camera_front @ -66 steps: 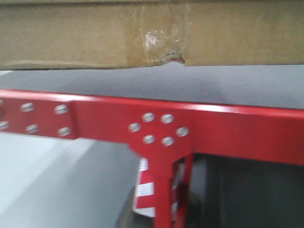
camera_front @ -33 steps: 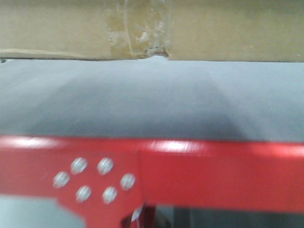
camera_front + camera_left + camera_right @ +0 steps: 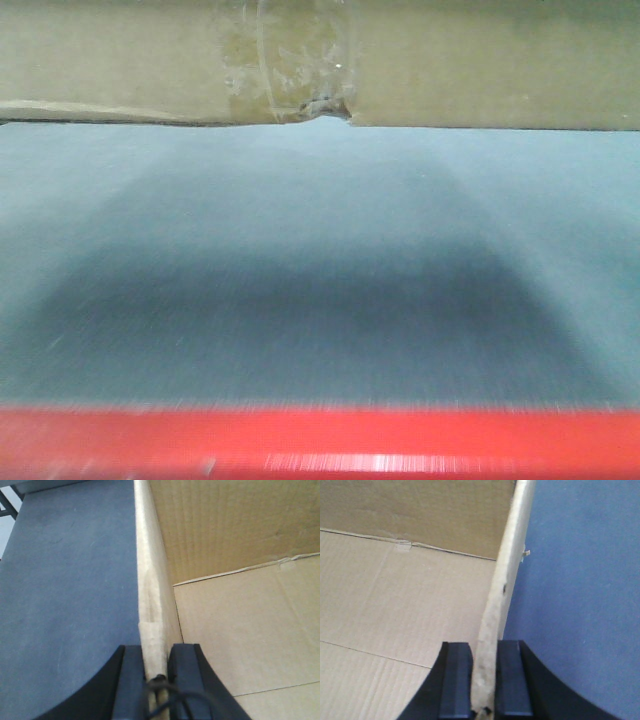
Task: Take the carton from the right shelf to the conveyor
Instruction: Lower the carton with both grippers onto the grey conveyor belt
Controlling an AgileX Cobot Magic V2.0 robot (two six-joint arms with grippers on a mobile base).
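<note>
The brown carton fills the top of the front view, with a clear tape patch and small tear at its bottom edge. It hangs over the dark grey-blue conveyor belt. My left gripper is shut on the carton's left wall edge; the belt lies to its left and the open carton interior to its right. My right gripper is shut on the carton's right wall edge, with the belt to its right. The right shelf is out of view.
A red metal frame rail runs along the conveyor's near edge at the bottom of the front view. The carton is open-topped and nothing shows inside it.
The view has moved forward over the conveyor: the red rail has dropped to the bottom edge, its bolts and leg have left view, and the belt now fills most of the frame below the carton.
</note>
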